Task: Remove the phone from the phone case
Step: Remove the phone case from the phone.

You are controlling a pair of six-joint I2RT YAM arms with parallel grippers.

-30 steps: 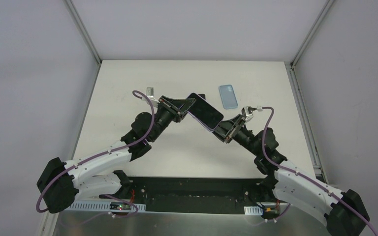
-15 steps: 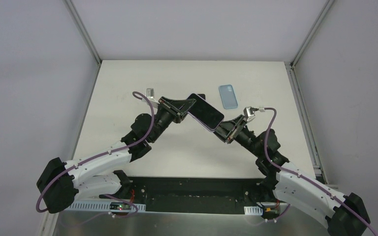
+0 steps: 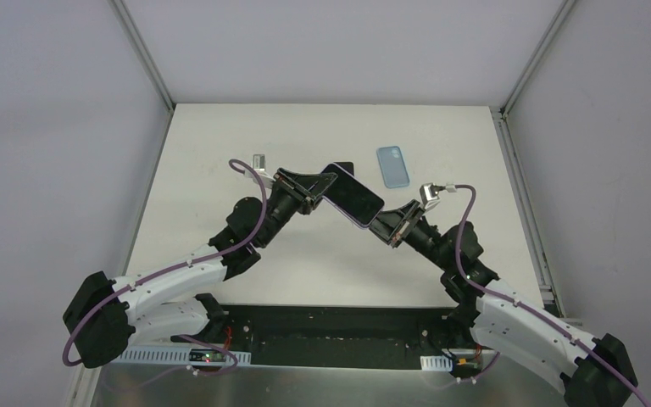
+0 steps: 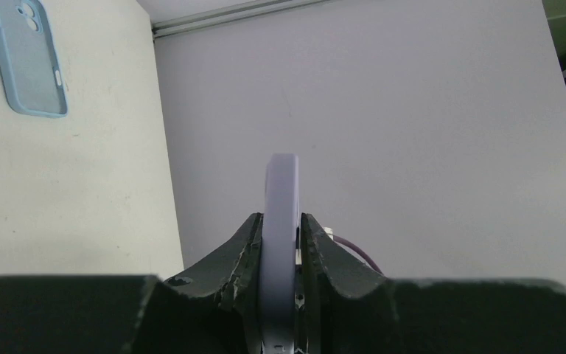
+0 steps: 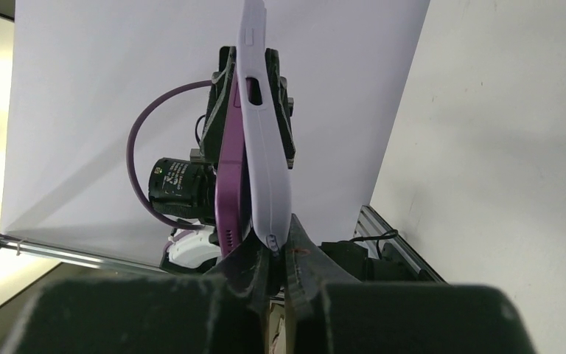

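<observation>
A phone with a dark screen [image 3: 353, 198] in a lilac case is held in the air between both arms, above the table's middle. My left gripper [image 3: 326, 184] is around its far-left end; in the left wrist view the lilac edge [image 4: 280, 214] stands between the fingers [image 4: 245, 247]. My right gripper [image 3: 379, 222] is shut on the near-right end. In the right wrist view its fingers [image 5: 302, 258] pinch the lilac case's [image 5: 264, 147] lower edge, and the purple phone [image 5: 231, 192] stands slightly apart from the case at that end.
A light blue phone case [image 3: 393, 165] lies flat on the white table [image 3: 220, 212] at the back right; it also shows in the left wrist view [image 4: 28, 55]. The small silver object [image 3: 259, 159] at the back left is part of my left gripper. Grey walls enclose the table.
The phone and both grippers have barely moved. My right gripper has closed, and my left is opening slightly.
</observation>
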